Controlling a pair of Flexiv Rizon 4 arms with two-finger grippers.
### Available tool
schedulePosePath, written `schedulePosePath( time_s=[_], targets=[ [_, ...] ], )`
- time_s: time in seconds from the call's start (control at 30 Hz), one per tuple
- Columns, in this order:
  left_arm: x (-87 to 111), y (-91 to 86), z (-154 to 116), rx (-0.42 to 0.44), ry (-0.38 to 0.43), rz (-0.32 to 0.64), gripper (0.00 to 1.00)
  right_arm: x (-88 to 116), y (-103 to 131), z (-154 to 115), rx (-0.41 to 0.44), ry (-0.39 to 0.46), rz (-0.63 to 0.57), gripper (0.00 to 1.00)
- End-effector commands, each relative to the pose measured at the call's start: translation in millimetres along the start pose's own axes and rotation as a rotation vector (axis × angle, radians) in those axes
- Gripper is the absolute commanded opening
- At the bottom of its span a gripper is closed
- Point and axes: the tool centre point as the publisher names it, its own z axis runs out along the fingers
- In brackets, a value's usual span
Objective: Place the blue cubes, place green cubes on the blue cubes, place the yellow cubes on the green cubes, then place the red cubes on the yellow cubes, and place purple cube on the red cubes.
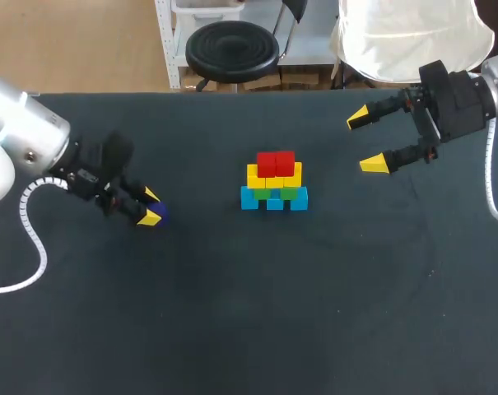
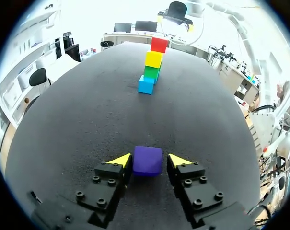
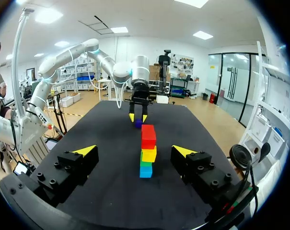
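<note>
One purple cube [image 2: 147,163] sits left of the stack [image 1: 274,183], between the open jaws of your left gripper [image 2: 150,160], not yet pinched; the right gripper [image 1: 365,141] hangs open right of it. Close off-centre and the cube may twist, and a skewed set-down on the red cubes [image 1: 275,162] could topple the stack.

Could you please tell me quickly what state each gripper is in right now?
Left gripper: around the small purple cube; whether it grips the cube cannot be told.
Right gripper: open, holding nothing.
</note>
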Motion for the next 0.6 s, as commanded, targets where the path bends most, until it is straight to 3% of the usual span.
schedulePosePath(
  time_s=[0.03,0.1,0.17,0.4,0.6],
  targets=[
    [-0.5,1.0,3.2,-0.001,0.0,0.0,0.36,0.2,0.6,0.0,0.002,-0.001,-0.001,1.0],
    [-0.3,1.3,4.2,-0.002,-0.001,-0.001,0.22,0.2,0.6,0.0,0.002,-0.001,-0.001,1.0],
    [0.1,2.5,4.7,0.0,-0.009,-0.005,0.01,0.2,0.6,0.0,0.002,-0.001,-0.001,1.0],
    [-1.9,5.4,4.3,0.015,-0.017,-0.018,0.0,0.2,0.6,0.0,0.002,-0.001,-0.001,1.0],
    [-16.5,3.7,-4.4,0.003,-0.004,-0.028,0.0,0.2,0.6,0.0,0.002,-0.001,-0.001,1.0]
  ],
)
